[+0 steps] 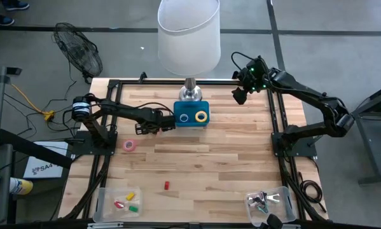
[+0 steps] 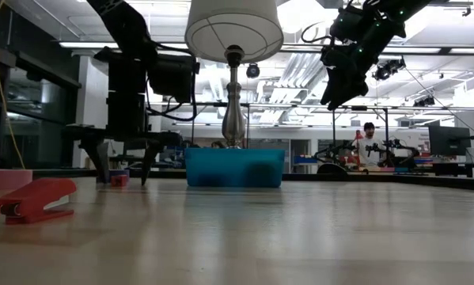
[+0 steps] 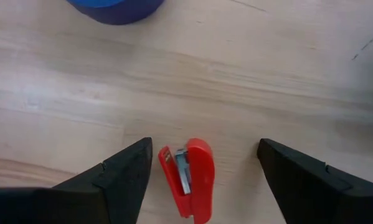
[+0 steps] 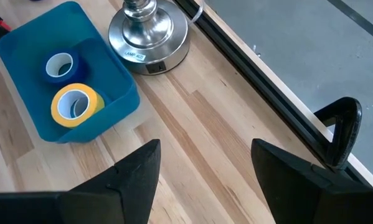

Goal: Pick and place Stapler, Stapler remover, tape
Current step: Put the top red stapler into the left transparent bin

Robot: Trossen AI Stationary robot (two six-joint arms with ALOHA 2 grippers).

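Overhead, we see a blue bin at the foot of a lamp on the pale wooden plank table; inside it lie a blue tape roll and a yellow tape roll, both ring-shaped with hollow centres. A pink tape roll lies loose on the boards, near the left arm. Two clear trays sit at the table's near edge: the left tray holds small red, yellow and green blocks, the right tray holds dark and metallic pieces we cannot identify. A small red stapler lies between them on bare wood. The left gripper hangs low beside the bin's left side; the right gripper waits raised at the table's far right corner. From table height, we see the red stapler lying flat in the foreground and the bin's smooth plastic wall before the lamp's metal stem. From the left wrist, we see a small red stapler remover, glossy plastic with a metal insert, lying on the wood right between the spread fingers of the left gripper, touched by neither; the jaws stand wide and grasp nothing. From the right wrist, we see the right gripper also spread wide and empty, well above the boards, with the bin, its two rolls and the lamp's round chrome base beyond it.
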